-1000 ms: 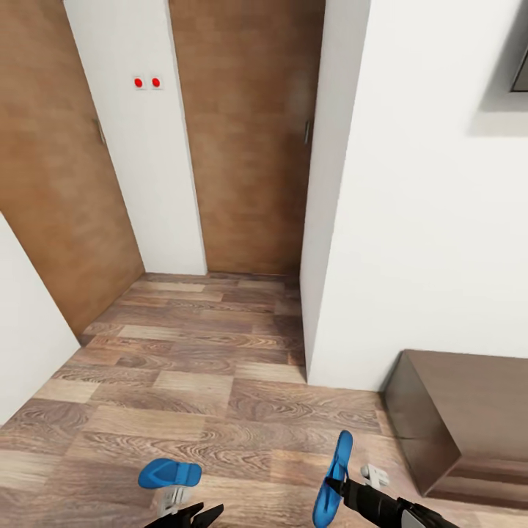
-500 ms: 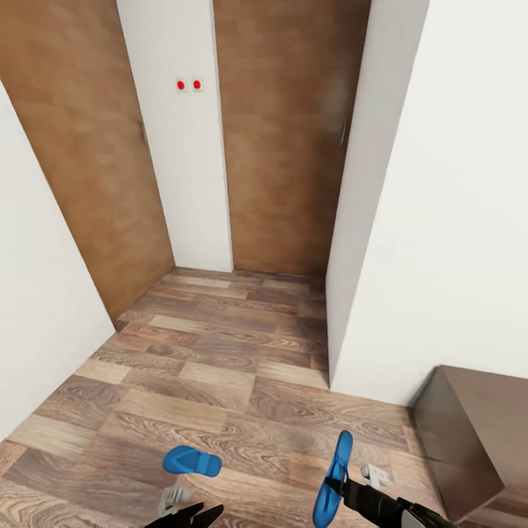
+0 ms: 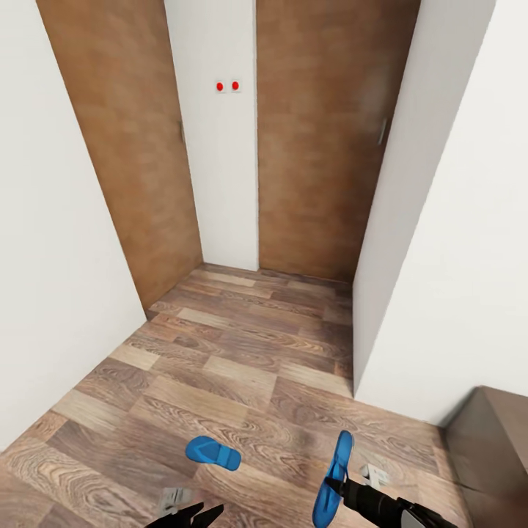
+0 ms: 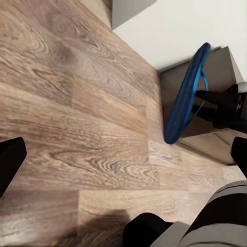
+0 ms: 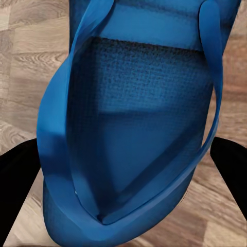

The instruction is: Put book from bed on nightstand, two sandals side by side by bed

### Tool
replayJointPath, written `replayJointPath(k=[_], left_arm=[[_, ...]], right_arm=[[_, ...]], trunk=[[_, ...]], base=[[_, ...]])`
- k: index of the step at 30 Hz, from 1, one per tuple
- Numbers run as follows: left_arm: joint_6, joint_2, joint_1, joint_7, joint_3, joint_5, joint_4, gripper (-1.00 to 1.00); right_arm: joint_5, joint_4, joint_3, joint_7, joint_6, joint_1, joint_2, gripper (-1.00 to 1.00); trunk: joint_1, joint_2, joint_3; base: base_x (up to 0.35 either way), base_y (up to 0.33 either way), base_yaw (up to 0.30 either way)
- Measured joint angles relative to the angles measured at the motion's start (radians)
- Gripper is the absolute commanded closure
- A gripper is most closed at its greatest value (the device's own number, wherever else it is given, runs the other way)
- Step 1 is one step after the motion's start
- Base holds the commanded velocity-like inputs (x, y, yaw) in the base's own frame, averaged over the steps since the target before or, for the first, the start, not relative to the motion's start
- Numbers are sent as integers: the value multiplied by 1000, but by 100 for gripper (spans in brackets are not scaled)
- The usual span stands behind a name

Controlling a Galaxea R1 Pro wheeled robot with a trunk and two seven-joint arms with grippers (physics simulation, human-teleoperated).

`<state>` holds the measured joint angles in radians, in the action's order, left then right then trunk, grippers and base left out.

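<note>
Camera swung left; dark wooden stand (image 3: 490,447) now half cut off.

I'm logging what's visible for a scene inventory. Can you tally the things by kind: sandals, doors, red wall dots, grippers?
Blue sandals: 2 (one on the floor, one held on edge in the right gripper)
Brown wooden doors: 2 (left, right)
Red wall dots: 2
Grippers: 2 (left gripper, right gripper)
Total: 8

Bright, even sim light; soft shadows, slight blur, no glare.
</note>
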<state>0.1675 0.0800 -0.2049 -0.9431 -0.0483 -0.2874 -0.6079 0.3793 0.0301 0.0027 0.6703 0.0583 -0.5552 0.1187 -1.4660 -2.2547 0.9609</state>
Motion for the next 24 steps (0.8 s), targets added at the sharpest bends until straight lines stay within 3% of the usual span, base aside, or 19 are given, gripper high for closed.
replayJointPath(k=[24], left_arm=[[0,-10,0,-1,0,-2,0,-100]], right_arm=[[0,0,1,-2,0,0,-7,100]], trunk=[[0,0,0]], base=[[0,0,259]])
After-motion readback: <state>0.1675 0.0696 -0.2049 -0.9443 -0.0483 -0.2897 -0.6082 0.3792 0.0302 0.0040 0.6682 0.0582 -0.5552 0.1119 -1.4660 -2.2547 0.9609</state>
